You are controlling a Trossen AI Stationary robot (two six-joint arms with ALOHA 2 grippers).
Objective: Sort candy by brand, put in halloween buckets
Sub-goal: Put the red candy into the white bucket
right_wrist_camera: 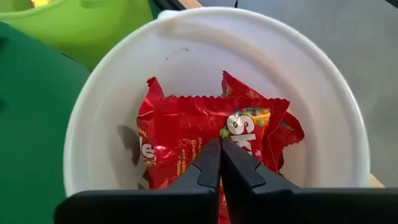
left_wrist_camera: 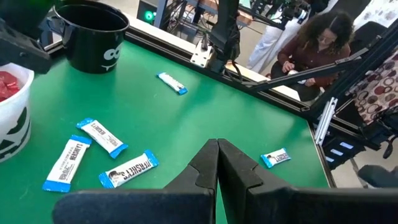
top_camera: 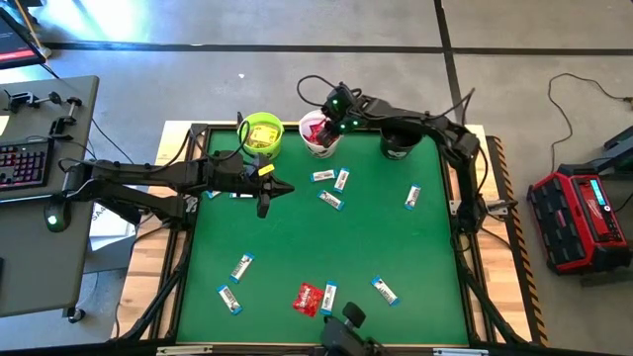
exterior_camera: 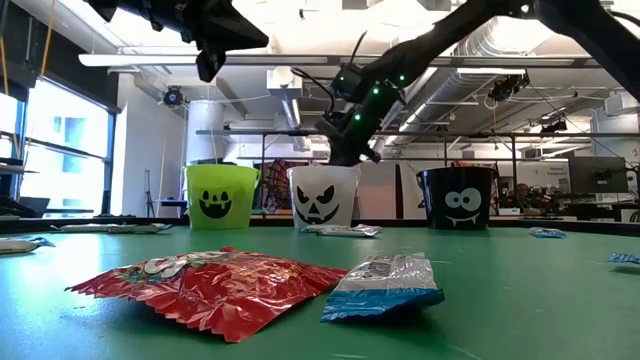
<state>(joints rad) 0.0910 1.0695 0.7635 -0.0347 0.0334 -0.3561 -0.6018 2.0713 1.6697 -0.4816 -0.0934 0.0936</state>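
Right tool (right_wrist_camera: pixel 220 163), pressed together, hovers over red packets (right_wrist_camera: pixel 186 134) inside white bucket (right_wrist_camera: pixel 112 93).

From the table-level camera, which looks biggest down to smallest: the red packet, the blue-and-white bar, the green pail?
1. Crinkly red candy packet, though it lies nearest the camera.
2. Blue-and-white wrapped bar, also near.
3. Lime green plastic pail, far off, so probably really biggest.

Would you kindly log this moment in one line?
right end effector: shut, over white bucket | red packets: inside | left end effector: shut, empty
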